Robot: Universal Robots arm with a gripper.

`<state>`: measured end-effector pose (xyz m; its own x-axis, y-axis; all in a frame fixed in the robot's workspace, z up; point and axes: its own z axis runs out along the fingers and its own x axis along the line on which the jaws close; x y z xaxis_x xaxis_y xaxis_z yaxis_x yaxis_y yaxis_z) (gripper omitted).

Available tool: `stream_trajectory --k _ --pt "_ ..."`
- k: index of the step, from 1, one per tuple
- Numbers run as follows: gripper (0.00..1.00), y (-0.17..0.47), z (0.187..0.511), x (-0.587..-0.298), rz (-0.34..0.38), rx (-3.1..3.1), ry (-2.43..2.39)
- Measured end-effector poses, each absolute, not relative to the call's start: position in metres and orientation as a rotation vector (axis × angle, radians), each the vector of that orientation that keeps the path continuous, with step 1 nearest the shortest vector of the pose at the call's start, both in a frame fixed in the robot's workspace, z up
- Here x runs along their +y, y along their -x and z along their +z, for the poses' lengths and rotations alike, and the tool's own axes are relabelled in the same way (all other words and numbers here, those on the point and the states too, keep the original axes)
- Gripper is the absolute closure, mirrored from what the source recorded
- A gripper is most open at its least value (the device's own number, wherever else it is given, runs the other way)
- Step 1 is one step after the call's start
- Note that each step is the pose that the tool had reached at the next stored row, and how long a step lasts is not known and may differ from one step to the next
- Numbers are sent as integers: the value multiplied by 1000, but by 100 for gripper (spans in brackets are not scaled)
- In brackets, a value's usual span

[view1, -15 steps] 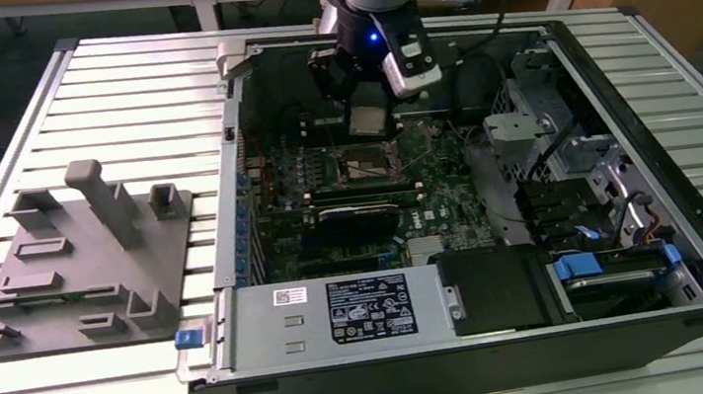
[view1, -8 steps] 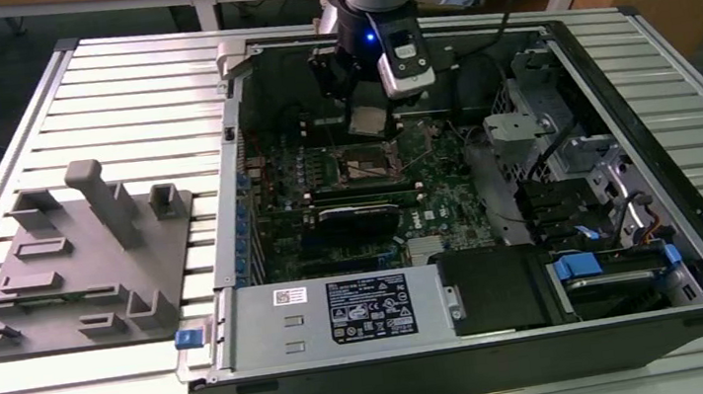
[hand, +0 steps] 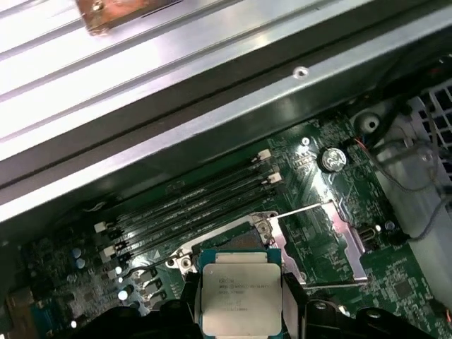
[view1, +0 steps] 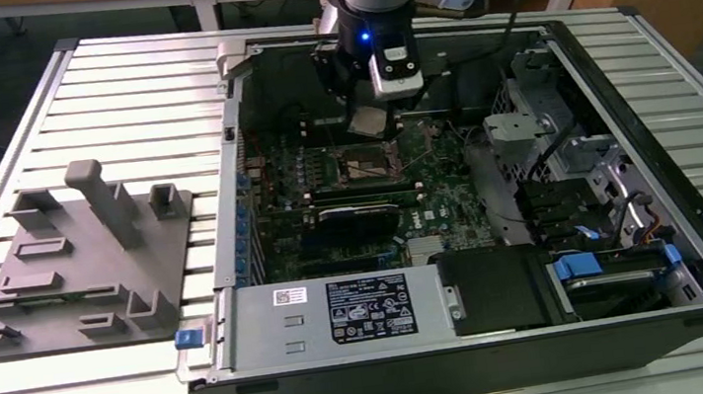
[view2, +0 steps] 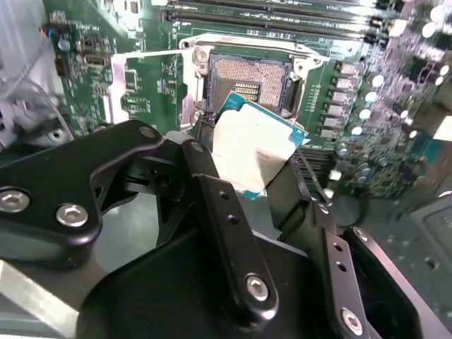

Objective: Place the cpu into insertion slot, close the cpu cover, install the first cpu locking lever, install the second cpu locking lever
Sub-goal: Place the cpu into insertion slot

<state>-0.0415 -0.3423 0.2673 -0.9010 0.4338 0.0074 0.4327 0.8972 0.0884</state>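
Observation:
My gripper (view1: 373, 115) is shut on the cpu (view1: 369, 122), a small square chip with a silvery top, and holds it tilted inside the open computer case. The insertion slot (view1: 368, 163) lies on the green motherboard just below the chip, with a gap between them. In the second wrist view the cpu (view2: 254, 150) sits between my black fingers (view2: 212, 191), close to the bare insertion slot (view2: 247, 78). The cpu cover (view2: 145, 85) is swung open beside the slot. In the first wrist view the cpu (hand: 240, 291) hangs over the slot's edge (hand: 229, 244), with the open cpu cover (hand: 321, 236) next to it.
Long black memory slots (hand: 191, 208) run beside the socket. A power supply (view1: 338, 313) fills the case's near side and a drive cage (view1: 588, 180) its right side in the exterior view. A grey fixture plate (view1: 82, 277) stands on the slatted table at the exterior view's left.

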Motion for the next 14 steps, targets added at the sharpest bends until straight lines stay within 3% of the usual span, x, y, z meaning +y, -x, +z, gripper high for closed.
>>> stream_trajectory --k 14 --pt "46 41 267 -342 133 2924 -1073"
